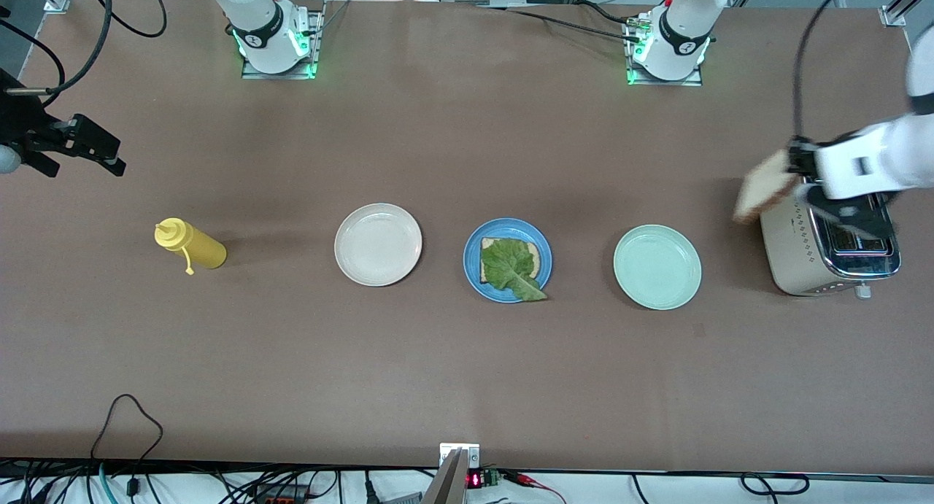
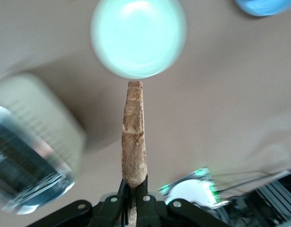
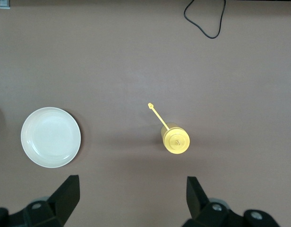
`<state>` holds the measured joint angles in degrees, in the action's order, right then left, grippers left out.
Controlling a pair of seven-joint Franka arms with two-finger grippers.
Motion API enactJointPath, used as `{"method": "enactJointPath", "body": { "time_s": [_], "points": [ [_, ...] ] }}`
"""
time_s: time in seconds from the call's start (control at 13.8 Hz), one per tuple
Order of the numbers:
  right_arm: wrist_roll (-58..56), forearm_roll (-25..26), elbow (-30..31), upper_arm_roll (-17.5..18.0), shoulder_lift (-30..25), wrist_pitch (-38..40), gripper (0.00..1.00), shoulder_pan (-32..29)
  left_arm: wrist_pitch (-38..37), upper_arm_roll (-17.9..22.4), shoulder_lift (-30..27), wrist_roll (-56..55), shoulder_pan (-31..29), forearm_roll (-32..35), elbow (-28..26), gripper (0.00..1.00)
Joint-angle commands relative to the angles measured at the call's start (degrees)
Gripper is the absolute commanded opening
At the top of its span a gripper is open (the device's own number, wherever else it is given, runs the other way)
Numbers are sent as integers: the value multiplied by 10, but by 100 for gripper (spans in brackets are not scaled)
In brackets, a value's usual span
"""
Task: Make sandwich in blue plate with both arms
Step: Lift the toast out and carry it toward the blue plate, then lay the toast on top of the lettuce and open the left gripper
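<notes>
Hanging over the toaster [image 1: 828, 249], the left gripper [image 1: 795, 170] clamps a bread slice [image 1: 762, 187] edge-on; the right gripper [image 1: 87, 148] waits, jaws wide. Bread and lettuce [image 1: 513, 270] lie in the blue plate [image 1: 473, 260].

The flat matte surface [image 1: 452, 146] is a plain dusty brown. A bright blue round plate [image 1: 473, 262] carries a light brown bread slice [image 1: 535, 254] with a darker crust under a ruffled green lettuce leaf [image 1: 511, 269]. Beside it sit a cream-white round plate [image 1: 378, 243] and a pale mint-green round plate [image 1: 657, 267]. The squeeze bottle [image 1: 191, 246] is solid yellow. The boxy toaster [image 1: 810, 252] is beige with a dotted pattern and shiny chrome top. The left black pincer [image 2: 134, 201] grips a tan toasted slice [image 2: 134, 137].
</notes>
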<state>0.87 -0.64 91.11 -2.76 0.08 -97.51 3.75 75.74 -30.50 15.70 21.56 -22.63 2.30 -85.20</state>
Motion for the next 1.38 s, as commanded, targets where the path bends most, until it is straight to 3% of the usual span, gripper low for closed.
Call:
{"method": "enactJointPath", "body": {
  "time_s": [0.0,0.36,0.8,0.94,1.16,1.31],
  "points": [
    [33,-1,0,-2,-1,-9,100,4,43,-6,68,-30,27,-94,19,3],
    [26,-2,2,-3,-3,-12,100,3,215,-6,136,-121,106,-266,11,1],
    [9,-9,0,-8,0,-15,100,-3,397,-7,229,-104,161,-387,-4,0],
    [7,-9,0,-8,1,-14,100,-3,433,-7,237,-26,157,-408,-42,0],
    [9,-15,1,-8,1,-14,100,-4,485,-7,235,102,153,-539,-122,0],
    [9,-24,1,-12,1,-14,100,-4,492,-5,238,164,149,-566,-145,0]
  ]
}}
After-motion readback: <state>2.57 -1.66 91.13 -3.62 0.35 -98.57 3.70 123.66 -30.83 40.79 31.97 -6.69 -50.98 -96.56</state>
